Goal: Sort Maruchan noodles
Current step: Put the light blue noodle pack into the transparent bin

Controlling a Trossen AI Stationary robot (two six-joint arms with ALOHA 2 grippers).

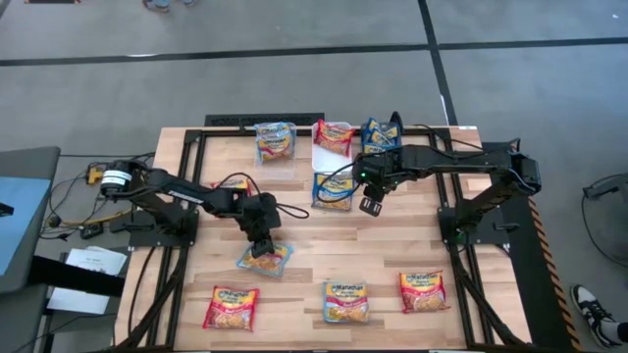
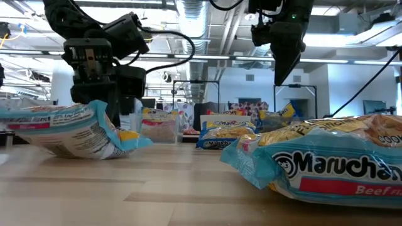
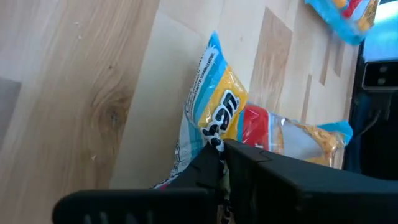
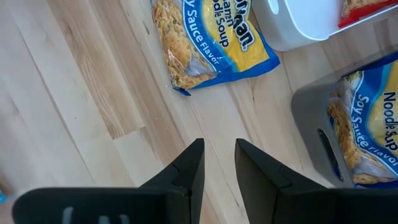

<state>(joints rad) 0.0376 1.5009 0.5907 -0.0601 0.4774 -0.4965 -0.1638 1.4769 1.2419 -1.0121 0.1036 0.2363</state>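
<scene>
Left gripper clamped on light-blue Maruchan packet, mid-table, one end tilted up. Packet light, crinkly, slippery; brittle noodle block inside. Edge pinch best. Right gripper hovers empty, jaws slightly apart.

Three packets lie in a row along the table's near edge, one packet behind them at left-centre, bins with packets along the far edge
</scene>
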